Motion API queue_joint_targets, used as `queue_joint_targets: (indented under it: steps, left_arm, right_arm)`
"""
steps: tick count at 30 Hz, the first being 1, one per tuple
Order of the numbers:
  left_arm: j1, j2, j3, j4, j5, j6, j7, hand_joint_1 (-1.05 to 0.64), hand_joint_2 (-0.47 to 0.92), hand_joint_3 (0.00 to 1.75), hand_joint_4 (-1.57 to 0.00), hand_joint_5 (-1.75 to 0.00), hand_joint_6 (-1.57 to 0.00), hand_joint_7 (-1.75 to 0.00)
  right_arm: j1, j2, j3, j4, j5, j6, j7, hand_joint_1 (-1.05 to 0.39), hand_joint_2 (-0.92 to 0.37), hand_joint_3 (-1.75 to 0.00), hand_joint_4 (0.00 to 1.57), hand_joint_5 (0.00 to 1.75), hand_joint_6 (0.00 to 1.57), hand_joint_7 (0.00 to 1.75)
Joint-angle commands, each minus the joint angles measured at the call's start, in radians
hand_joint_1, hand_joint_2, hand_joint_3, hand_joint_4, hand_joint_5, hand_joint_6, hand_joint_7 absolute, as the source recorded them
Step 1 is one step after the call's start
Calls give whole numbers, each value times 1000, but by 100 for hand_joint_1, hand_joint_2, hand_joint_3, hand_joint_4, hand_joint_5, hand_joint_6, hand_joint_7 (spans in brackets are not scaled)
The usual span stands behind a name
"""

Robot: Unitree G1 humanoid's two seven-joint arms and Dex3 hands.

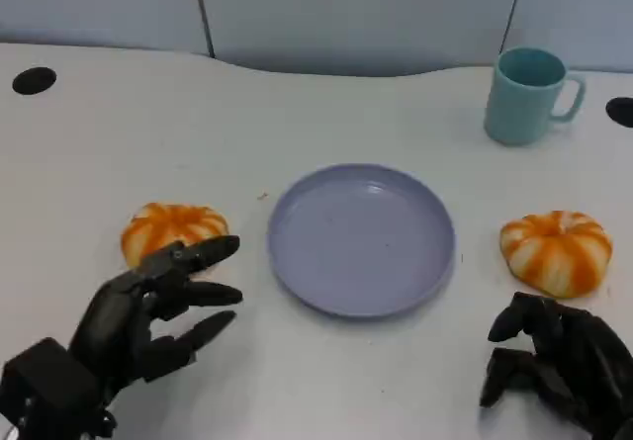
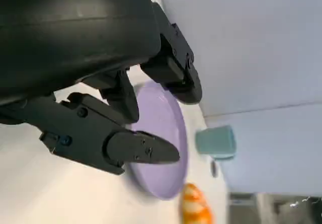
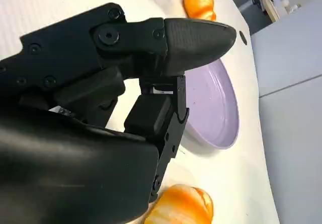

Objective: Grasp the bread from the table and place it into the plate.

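Left hand (image 1: 148,311) has its fingers spread and holds nothing, hovering just short of the nearer bread (image 1: 170,228), which lies on the table (image 1: 89,153) right behind the upper finger. Right hand (image 1: 559,361) is curled in on nothing, with the second bread (image 1: 556,250) just beyond it. The plate (image 1: 362,239) between the hands carries no bread: judged not started, with grasp and placement both outstanding.

Open table all around the plate (image 1: 362,239), so either hand gets in easy. Only the mug (image 1: 527,95) stands back right (well apart, probably no bother).
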Motion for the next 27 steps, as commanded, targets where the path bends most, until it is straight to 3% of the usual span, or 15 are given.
queue_joint_targets:
  steps: [1,6,7,9,12,15,21,27]
  left_arm:
    - [-38,111,-39,37,252,-154,180,-64,92,10,-30,-49,-42,0]
    - [-50,136,-74,72,305,-189,271,-66,92,10,-28,-48,-40,0]
    - [-64,191,-94,-21,495,-131,381,-66,92,10,-28,-48,-40,0]
    - [-98,273,-141,-153,804,-12,562,-68,92,5,-12,-30,-25,0]
    - [-124,304,-189,-208,972,103,655,-69,92,4,-6,-21,-16,0]
    - [-127,313,-223,-223,1014,161,701,-70,92,4,-4,-19,-14,0]
    - [-272,338,-361,-126,1093,350,651,-72,89,1,-2,-14,-18,-1]
    - [-365,344,-448,-20,1071,412,614,-73,89,0,0,-10,-13,0]
  right_arm:
    - [-1,-1,-6,15,-2,5,-6,-42,-92,-44,122,110,112,103]
    - [-1,0,-6,16,-2,4,-5,-42,-92,-44,122,110,112,103]
    - [0,1,-3,11,-5,4,-8,-42,-92,-44,122,111,112,103]
    - [1,8,-1,2,-3,14,-16,-42,-92,-44,122,111,113,104]
    - [4,12,0,-6,0,25,-21,-43,-92,-43,123,111,114,104]
    - [5,12,0,-8,1,28,-22,-43,-92,-43,123,110,114,104]
    - [14,11,7,-14,-11,16,-25,-43,-92,-45,123,111,114,104]
    - [19,13,8,-22,-14,22,-30,-44,-92,-43,123,111,116,103]
